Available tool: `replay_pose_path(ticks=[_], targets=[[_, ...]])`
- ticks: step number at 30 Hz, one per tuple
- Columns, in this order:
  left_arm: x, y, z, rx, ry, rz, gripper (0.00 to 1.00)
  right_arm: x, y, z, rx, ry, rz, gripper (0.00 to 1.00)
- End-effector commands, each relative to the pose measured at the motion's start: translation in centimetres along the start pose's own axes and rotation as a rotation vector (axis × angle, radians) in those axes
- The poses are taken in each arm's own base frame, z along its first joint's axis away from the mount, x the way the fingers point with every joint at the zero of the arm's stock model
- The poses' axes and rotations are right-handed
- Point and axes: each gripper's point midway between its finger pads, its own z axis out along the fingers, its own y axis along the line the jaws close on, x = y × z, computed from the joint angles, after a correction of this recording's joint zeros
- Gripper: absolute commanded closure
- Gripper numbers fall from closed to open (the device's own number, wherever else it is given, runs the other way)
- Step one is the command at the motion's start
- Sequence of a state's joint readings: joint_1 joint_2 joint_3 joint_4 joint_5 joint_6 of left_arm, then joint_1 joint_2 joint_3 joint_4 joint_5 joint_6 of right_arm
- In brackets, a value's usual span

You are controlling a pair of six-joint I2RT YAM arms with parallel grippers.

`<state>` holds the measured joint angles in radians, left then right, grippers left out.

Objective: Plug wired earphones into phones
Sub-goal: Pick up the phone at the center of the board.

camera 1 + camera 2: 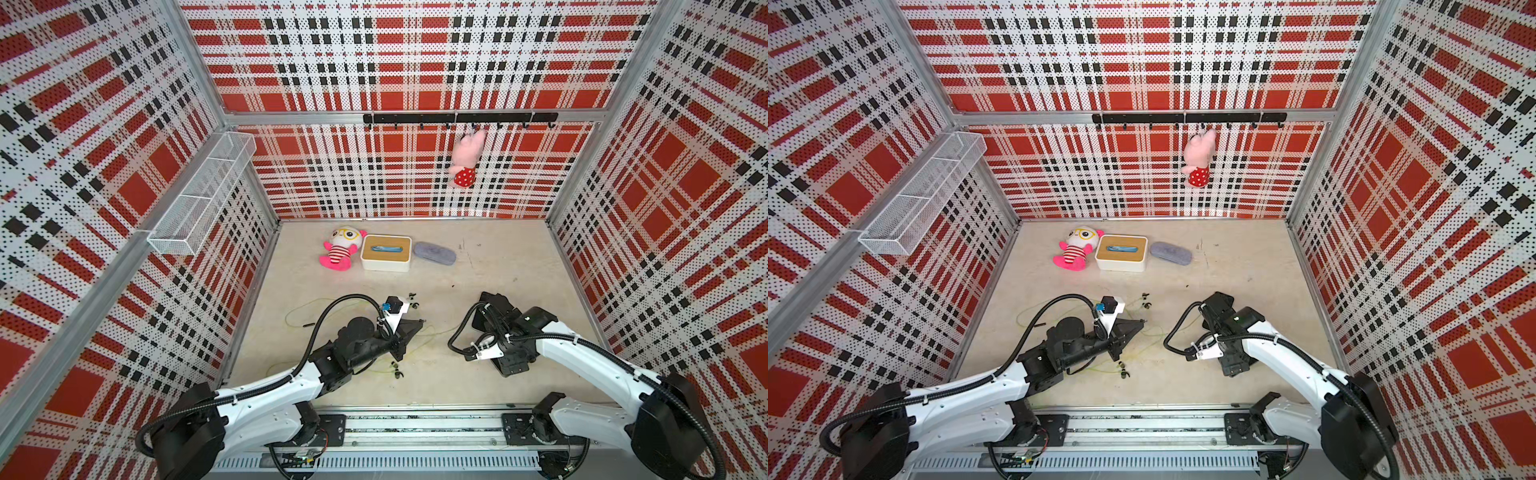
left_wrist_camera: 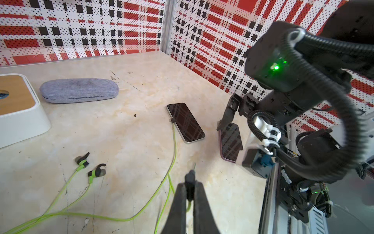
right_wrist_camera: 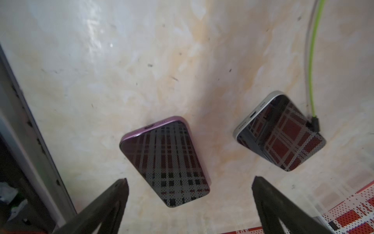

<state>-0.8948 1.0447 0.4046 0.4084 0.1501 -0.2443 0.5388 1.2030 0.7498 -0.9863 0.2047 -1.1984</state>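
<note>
Seemingly left gripper (image 2: pixel 190 185) pinches plug (image 2: pixel 190 175); right gripper (image 3: pixel 190 179) wide.

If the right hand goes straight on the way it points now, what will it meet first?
Likely the purple-edged phone, lying ahead of the open right hand; depth is unclear.

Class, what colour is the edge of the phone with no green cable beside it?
Pinkish purple on that phone, best seen in the right wrist view.
</note>
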Motion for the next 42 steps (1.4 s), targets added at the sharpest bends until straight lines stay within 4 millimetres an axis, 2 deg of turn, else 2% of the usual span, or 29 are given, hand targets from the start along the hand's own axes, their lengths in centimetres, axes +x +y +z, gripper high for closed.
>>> replay_pose_path(ticks=[1,6,15,24,30,39,42], targets=[[-0.1,-1.5,0.4,0.073,0.0,0.026,1.0,1.6,1.2,0.9,-0.088,0.044,-0.096,0.0],[0.8,-2.8,0.7,0.112,0.035,0.062,1.0,2.2,0.3,2.0,-0.058,0.032,-0.093,0.0],[0.9,-4.5,0.2,0.178,0.039,0.096,1.0,3.6,1.2,4.4,-0.128,0.056,-0.143,0.0],[1.1,-4.5,0.0,0.173,0.039,0.101,1.0,4.5,0.6,6.0,-0.106,0.056,-0.127,0.0],[1.0,-4.5,0.0,0.166,0.039,0.103,1.0,5.5,1.9,6.0,-0.165,0.064,-0.127,0.0],[1.2,-4.5,0.0,0.165,0.042,0.106,1.0,5.1,2.5,6.6,-0.184,0.047,-0.133,0.14],[1.2,-4.3,0.1,0.156,0.043,0.106,1.0,5.1,3.2,6.7,-0.197,0.046,-0.137,0.16]])
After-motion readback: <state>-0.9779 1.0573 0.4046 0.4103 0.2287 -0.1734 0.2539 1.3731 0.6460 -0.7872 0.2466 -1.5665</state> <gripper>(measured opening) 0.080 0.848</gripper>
